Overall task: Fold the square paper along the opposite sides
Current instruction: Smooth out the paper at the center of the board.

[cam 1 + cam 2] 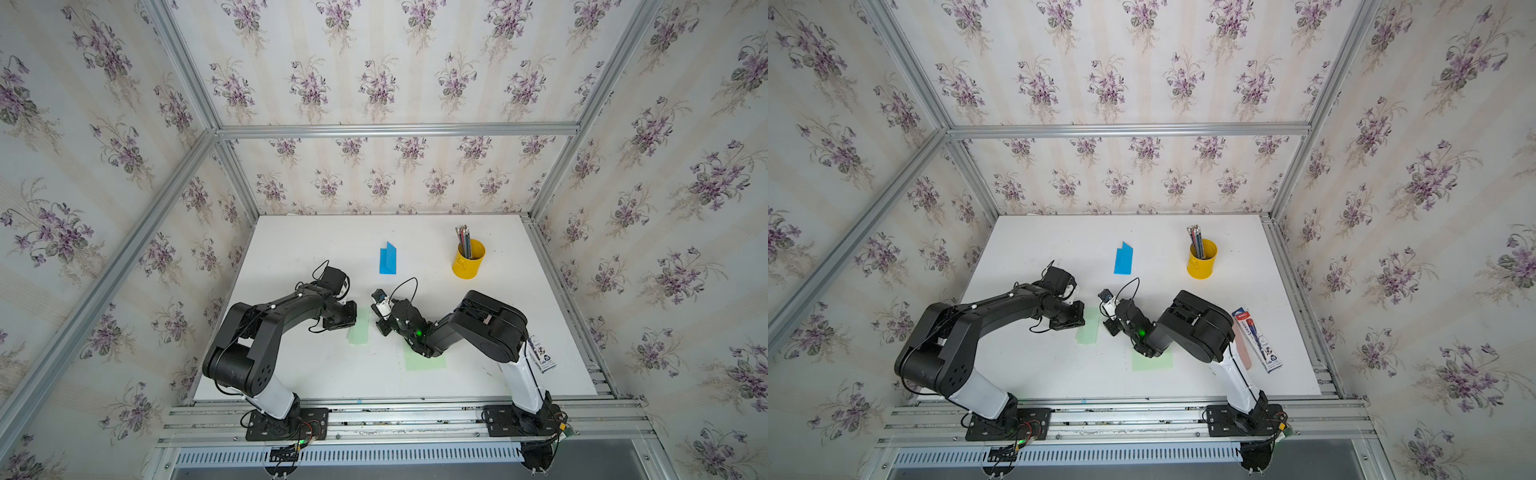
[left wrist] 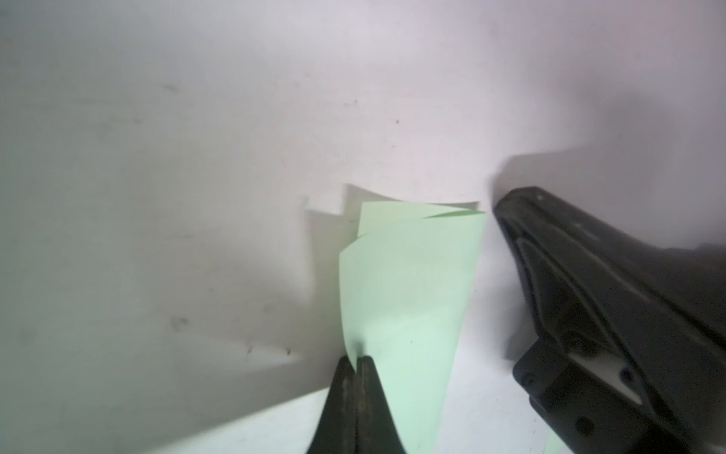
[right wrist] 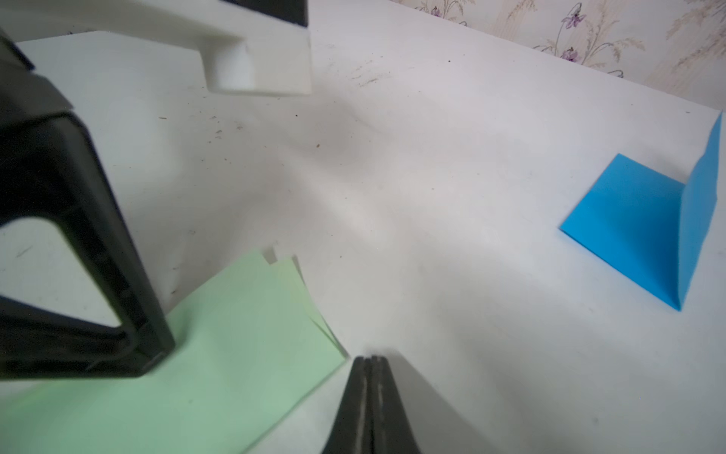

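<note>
The box (image 1: 1258,338) carries print too small to read. One folded green paper (image 1: 358,332), one flat green sheet (image 1: 424,362), one blue paper (image 1: 387,262) and one cup (image 1: 468,266) lie on the table. The left gripper (image 2: 357,363) is closed, its tips on the green paper's edge; whether it pinches the paper cannot be told. The right gripper (image 3: 369,361) is clenched and empty, just beside the paper's corner.

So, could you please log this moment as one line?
left end effector: shut, tips on folded green paper | right end effector: shut, empty, beside that paper | blue paper: folded, apart
</note>
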Robot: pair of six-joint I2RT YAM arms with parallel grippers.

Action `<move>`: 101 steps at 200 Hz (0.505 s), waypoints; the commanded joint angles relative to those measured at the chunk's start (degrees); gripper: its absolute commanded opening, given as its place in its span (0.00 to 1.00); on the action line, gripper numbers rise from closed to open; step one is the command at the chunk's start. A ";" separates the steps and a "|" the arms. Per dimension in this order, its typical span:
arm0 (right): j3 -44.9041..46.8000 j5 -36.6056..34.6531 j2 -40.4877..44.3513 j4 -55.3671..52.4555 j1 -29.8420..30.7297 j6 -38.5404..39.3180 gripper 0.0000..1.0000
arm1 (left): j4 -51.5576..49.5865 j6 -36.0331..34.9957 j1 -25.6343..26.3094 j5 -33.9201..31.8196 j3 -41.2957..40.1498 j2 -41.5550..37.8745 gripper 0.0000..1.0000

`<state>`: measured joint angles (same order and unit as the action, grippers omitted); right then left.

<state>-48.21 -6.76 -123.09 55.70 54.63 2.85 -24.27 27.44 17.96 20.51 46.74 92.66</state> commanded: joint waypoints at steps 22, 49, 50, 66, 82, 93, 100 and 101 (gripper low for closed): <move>0.26 -1.37 0.94 -8.97 -1.34 -0.66 0.00 | -7.09 -2.66 -0.11 -4.03 1.18 1.37 0.00; 4.02 4.80 7.88 -4.08 -1.55 3.32 0.00 | -12.07 -7.20 -0.11 -3.62 6.26 3.24 0.00; 4.18 5.12 8.14 -3.83 -1.55 3.53 0.00 | -12.27 -7.52 -0.11 -3.54 6.52 3.32 0.00; 6.75 11.44 10.33 0.58 -1.48 5.68 0.00 | -15.96 -11.36 -0.11 -2.20 10.65 4.55 0.00; 6.88 16.29 10.69 1.27 -1.55 6.05 0.00 | -18.16 -14.51 -0.11 1.77 14.32 6.11 0.00; 6.56 18.69 10.44 1.42 -1.46 5.90 0.00 | -19.30 -16.93 -0.03 5.92 16.30 7.34 0.00; 6.57 19.83 10.12 1.97 -1.41 5.78 0.00 | -20.66 -18.38 -0.02 8.03 17.77 8.21 0.00; 6.64 19.93 10.09 2.14 -1.39 5.77 0.00 | -20.87 -18.65 -0.02 8.26 17.99 8.36 0.00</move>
<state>-41.54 4.64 -112.77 54.81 53.17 7.51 -38.54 16.38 17.87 20.91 61.28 98.87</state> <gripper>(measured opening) 0.067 0.059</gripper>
